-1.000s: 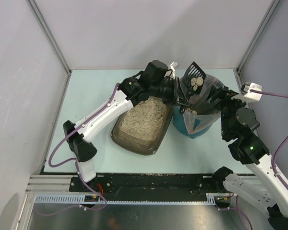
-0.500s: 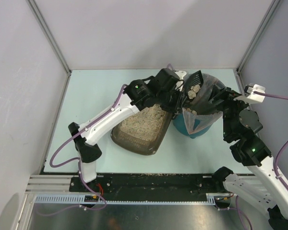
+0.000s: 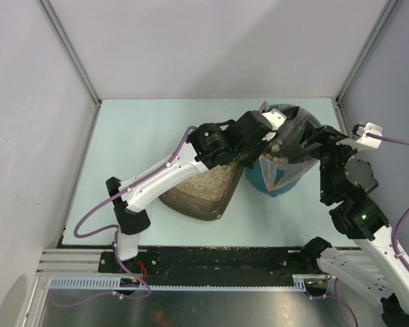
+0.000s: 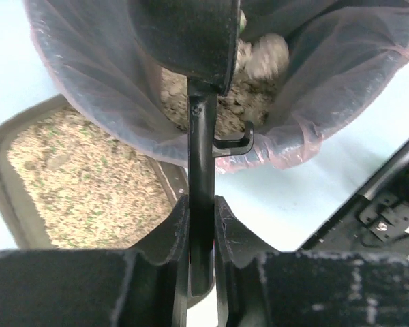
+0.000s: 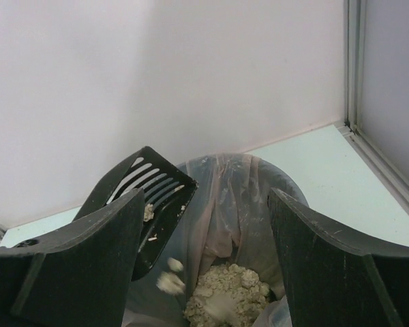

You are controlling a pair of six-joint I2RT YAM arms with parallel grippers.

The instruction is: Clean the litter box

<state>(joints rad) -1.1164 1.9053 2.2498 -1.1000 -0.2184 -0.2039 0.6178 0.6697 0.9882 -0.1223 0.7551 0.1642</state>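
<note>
The litter box (image 3: 203, 193) is a shallow dark brown tray of beige litter, partly under my left arm; it also shows in the left wrist view (image 4: 68, 177). My left gripper (image 3: 264, 131) (image 4: 201, 212) is shut on the handle of the black slotted scoop (image 4: 200, 157), whose head is tipped over the bag-lined teal bin (image 3: 281, 176). In the right wrist view, clumps (image 5: 165, 278) fall from the scoop (image 5: 150, 204) onto the litter pile in the bag (image 5: 238, 197). My right gripper (image 3: 308, 139) (image 5: 206, 199) is open and empty at the bin's right side.
The bin stands right against the litter box's right side. Bare pale table (image 3: 136, 129) lies left and behind. White walls and metal posts (image 5: 354, 68) close the back and sides. The right arm's body (image 4: 388, 197) is beside the bin.
My left arm has turned, tipping the scoop over the bin. The clumps are falling from the scoop. The right gripper has barely moved.
</note>
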